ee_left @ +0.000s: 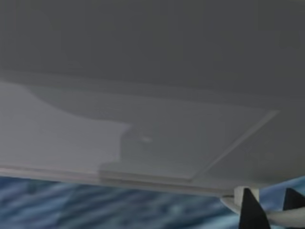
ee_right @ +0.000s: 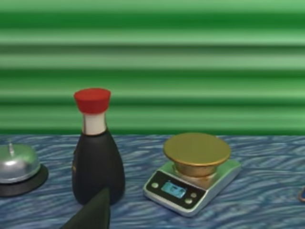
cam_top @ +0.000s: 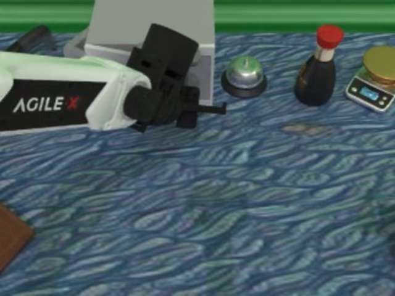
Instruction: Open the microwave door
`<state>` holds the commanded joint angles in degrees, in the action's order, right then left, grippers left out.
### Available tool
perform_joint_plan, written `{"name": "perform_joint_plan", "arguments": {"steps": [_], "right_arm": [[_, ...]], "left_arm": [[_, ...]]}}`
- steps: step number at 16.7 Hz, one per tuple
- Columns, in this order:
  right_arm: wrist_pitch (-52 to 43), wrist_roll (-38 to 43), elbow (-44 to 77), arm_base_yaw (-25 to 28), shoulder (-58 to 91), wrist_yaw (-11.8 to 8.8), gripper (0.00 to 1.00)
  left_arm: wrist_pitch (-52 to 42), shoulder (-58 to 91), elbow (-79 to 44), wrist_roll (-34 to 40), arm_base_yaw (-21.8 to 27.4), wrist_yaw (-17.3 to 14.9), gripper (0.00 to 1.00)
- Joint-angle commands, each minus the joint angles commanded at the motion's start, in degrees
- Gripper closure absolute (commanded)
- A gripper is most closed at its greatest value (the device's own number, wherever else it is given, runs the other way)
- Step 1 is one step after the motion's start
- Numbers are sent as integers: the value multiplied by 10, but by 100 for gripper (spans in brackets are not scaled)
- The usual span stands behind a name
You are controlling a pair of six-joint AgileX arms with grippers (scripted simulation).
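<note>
The light-grey microwave stands at the back left of the table. My left arm reaches in from the left, and my left gripper is at the microwave's front right corner. The arm hides the front face in the top view. In the left wrist view the microwave door fills the picture as a flat grey panel with a darker window. Its pale handle lies between the dark fingertips, so my left gripper is shut on it. My right gripper is out of the top view and faces the back right of the table.
To the right of the microwave stand a silver call bell, a dark sauce bottle with a red cap and a small digital scale with a gold dish on it. A brown board lies at the front left edge.
</note>
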<state>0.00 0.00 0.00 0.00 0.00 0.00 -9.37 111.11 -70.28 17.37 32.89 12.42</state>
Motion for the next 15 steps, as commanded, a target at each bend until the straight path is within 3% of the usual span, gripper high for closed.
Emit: {"name": "perform_joint_plan", "arguments": {"steps": [15], "right_arm": [[0, 0, 0, 0, 0, 0, 0]], "left_arm": [[5, -6, 13, -13, -4, -8, 100]]}}
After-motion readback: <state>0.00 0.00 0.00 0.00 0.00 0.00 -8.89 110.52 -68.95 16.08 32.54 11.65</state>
